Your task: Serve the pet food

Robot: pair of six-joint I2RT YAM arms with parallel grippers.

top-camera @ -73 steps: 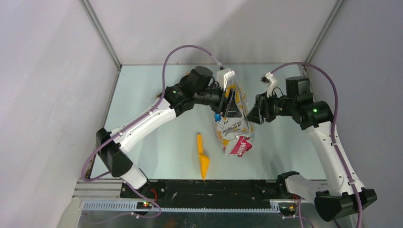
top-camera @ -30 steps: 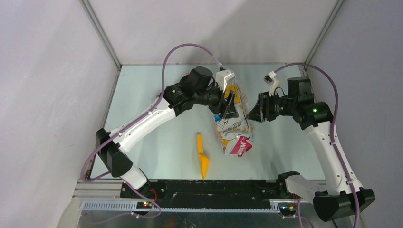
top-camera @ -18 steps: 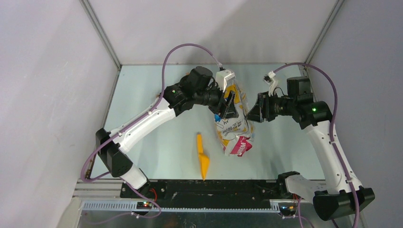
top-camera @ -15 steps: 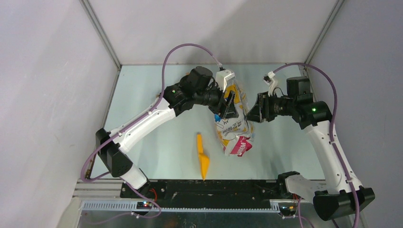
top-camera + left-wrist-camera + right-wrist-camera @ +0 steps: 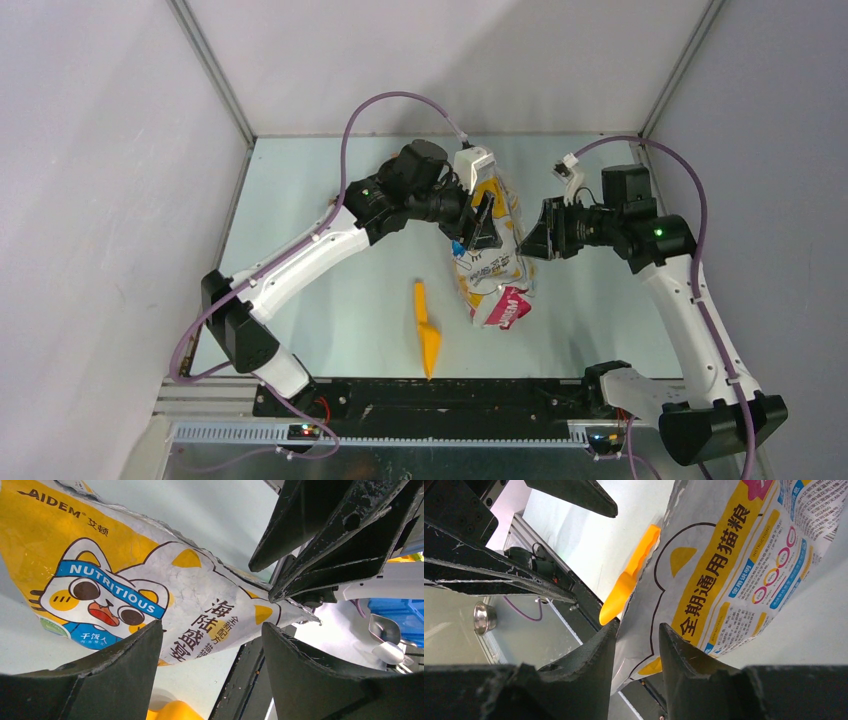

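Tabletop (image 5: 344, 287) of pale green carries everything, and both arms reach across it toward each other. Between their tools stands the printed cat bag (image 5: 490, 265), upright. The left gripper (image 5: 212, 630) has its fingers spread wide, and the bag's cat face fills the gap just ahead of them without clear contact. The right gripper (image 5: 638, 630) has drawn its jaws closer together over the last second, and the bag's side edge now runs down the narrow slot between them. Whether the pads actually bite the film cannot be told from its wrist view. That narrowing suggests a grip on the bag is being taken, likely a first step toward opening it. The orange scoop (image 5: 427, 335) lies flat on the near side of the left tool, apart from both grippers and untouched. The pet food is nowhere visible and is presumably inside the bag.
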